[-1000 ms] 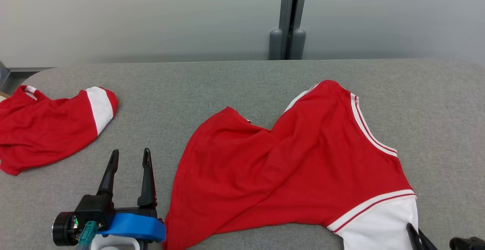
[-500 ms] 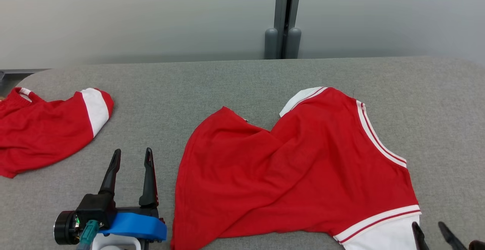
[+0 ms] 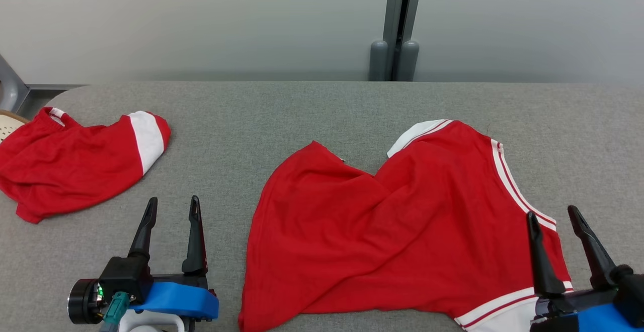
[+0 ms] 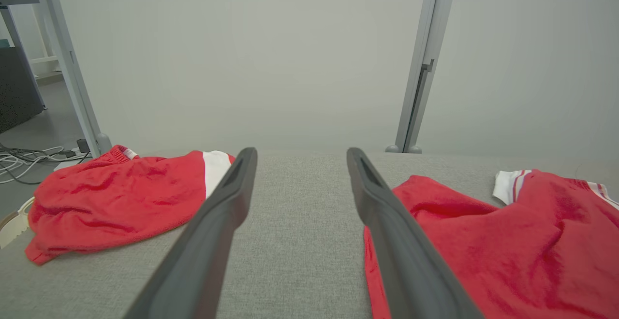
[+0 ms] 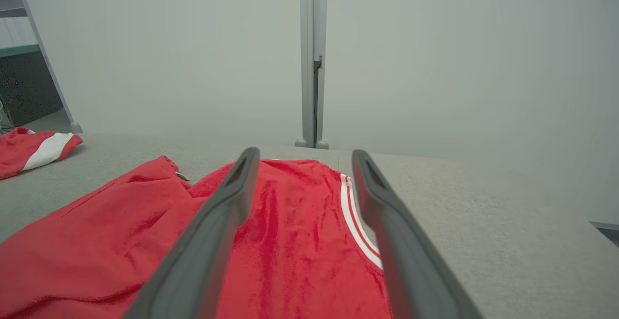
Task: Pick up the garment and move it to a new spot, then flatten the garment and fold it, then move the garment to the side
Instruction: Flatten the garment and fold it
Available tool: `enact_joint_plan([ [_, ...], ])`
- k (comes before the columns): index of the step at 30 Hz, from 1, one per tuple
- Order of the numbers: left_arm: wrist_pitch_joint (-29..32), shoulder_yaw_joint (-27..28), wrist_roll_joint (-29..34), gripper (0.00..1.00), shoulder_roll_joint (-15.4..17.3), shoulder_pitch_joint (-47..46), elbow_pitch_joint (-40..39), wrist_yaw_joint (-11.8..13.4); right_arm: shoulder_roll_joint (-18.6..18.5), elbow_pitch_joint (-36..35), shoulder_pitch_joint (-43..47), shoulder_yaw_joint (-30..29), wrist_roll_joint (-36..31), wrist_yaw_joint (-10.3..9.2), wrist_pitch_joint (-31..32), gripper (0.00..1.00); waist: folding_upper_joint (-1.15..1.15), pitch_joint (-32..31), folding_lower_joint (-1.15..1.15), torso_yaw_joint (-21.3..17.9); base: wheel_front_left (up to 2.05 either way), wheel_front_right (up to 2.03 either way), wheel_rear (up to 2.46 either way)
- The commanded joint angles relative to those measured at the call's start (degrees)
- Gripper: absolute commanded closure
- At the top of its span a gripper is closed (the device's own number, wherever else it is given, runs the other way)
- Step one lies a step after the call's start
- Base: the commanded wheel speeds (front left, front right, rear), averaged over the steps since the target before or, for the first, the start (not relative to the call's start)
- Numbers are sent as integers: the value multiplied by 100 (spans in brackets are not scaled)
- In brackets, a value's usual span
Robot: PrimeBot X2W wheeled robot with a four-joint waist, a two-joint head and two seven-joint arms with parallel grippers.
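Grey tabletop (image 3: 322,105) carries the red garment (image 3: 402,221), rumpled right of centre toward the near edge, likely light, limp and quick to bunch, best pinched at its white-striped corners, with left claw (image 3: 172,201) and right claw (image 3: 552,213) both spread, empty.

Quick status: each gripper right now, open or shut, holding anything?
Left gripper: open, holding nothing, beside the red garment.
Right gripper: open, holding nothing, above the red garment's white-striped edge.
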Motion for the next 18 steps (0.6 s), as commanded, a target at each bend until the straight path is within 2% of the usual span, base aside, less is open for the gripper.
enact_joint_plan([
  [1, -26, 21, 27, 0, -1, -75, -16, -5, 49, 46, -193, 110, -61, 1, -85, 0, 0, 27, 0, 51, 0, 0, 0],
  [10, -26, -21, 22, 0, -1, -104, -15, 6, 260, 793, -697, 694, -211, 1, -222, 0, 0, 67, 0, 264, 0, 0, 0],
  [18, -26, -19, 11, 0, -2, -67, -24, 33, 358, 1109, -767, 659, -203, 1, -272, 0, 0, 136, 0, 262, 0, 0, 0],
])
